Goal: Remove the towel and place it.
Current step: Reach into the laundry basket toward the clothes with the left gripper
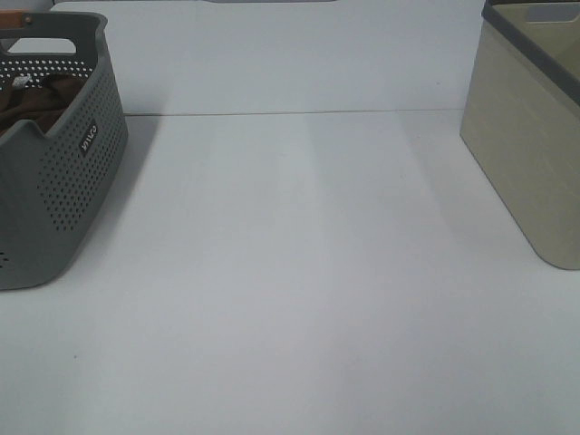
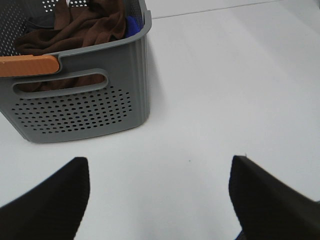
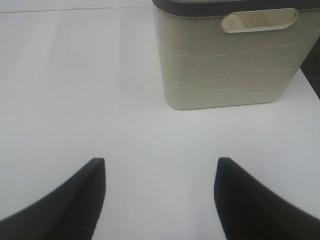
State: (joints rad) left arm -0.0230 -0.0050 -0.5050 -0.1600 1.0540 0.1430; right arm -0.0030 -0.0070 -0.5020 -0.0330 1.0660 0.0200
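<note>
A grey perforated basket (image 1: 63,181) and a beige bin (image 1: 526,154) stand well apart on the white table (image 1: 290,299).

Showing just one piece of lettering: a small dark label (image 1: 88,139) sitting on the perforated side wall of the grey basket (image 1: 63,199), in the high view. Carrying white capital letters, turned sideways and running up the wall. Appearing to begin with a V and to count about five letters, but being too small and blurred for a sure reading.
</note>
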